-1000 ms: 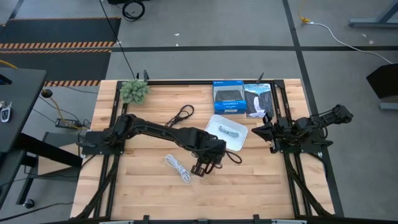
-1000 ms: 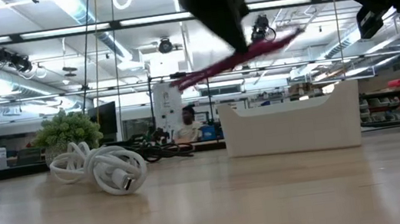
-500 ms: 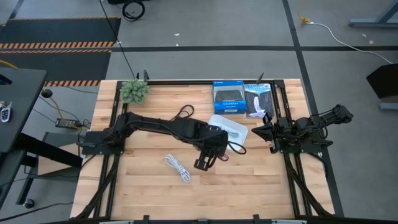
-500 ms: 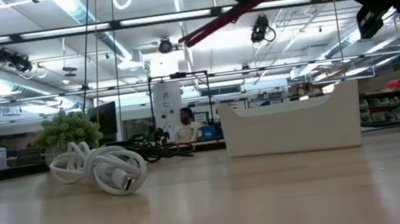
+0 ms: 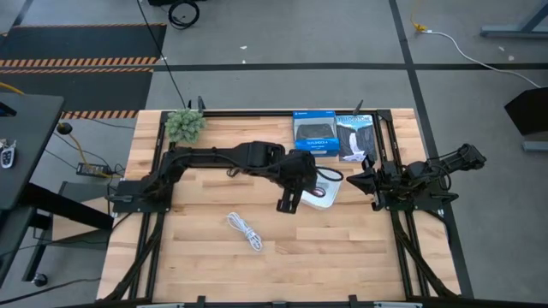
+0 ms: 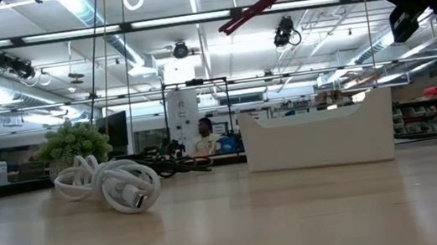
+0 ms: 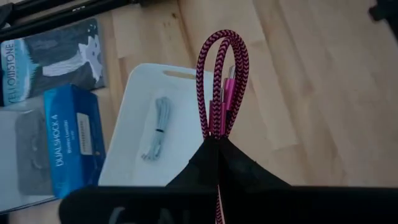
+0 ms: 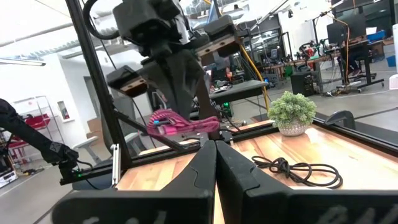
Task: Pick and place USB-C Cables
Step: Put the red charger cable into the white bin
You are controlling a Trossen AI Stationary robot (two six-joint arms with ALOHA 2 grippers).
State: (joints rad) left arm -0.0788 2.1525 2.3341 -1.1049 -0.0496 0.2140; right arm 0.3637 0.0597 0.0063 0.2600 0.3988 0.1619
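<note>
From above, the left gripper (image 5: 295, 190) hangs at the white tray's (image 5: 330, 197) near edge; the right gripper (image 5: 361, 180) waits folded beside it. The white cable (image 5: 244, 230) lies on open wood. At the left wrist, fingers pinch the magenta-and-black cable (image 7: 222, 84) above the tray's grey-blue cable (image 7: 155, 127).

Magenta-and-black braided cable (image 7: 222, 81), grey cable (image 7: 155, 127), white tray (image 7: 134, 134).
</note>
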